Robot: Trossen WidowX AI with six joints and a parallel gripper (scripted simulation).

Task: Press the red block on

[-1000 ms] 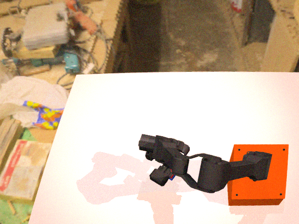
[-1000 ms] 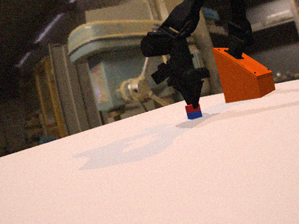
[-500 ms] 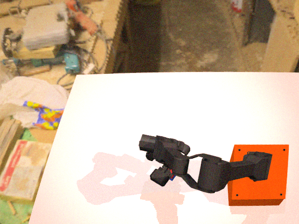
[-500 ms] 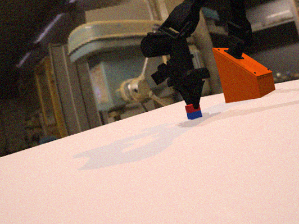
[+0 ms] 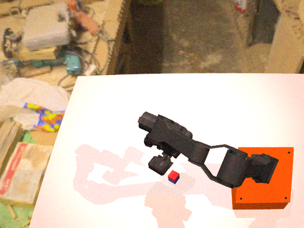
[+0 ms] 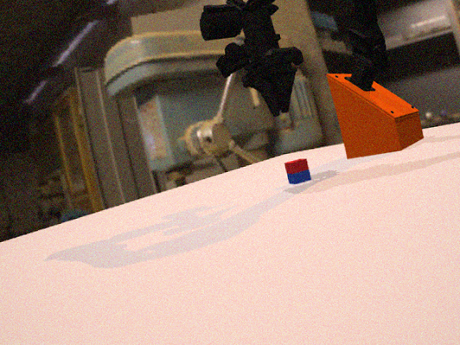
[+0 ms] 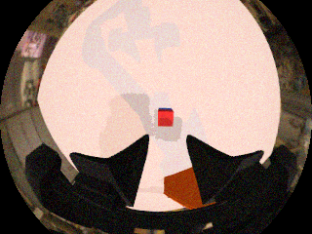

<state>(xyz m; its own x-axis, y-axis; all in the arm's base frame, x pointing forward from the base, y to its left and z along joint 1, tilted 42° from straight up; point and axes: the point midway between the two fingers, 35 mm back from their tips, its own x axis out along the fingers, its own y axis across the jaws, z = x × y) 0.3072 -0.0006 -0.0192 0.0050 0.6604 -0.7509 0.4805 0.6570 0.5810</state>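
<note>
With the black two-fingered tool open and holding nothing above the small red cube-like block, which sits on the small blue block away from the bench edges, one should retreat straight upward, without touching it.

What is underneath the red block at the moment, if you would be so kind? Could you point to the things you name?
The blue block (image 5: 173, 182) (image 6: 299, 176) is directly under the red block (image 5: 174, 175) (image 6: 296, 165) (image 7: 166, 118). Its sides show, but its top face and any connecting features are covered.
</note>
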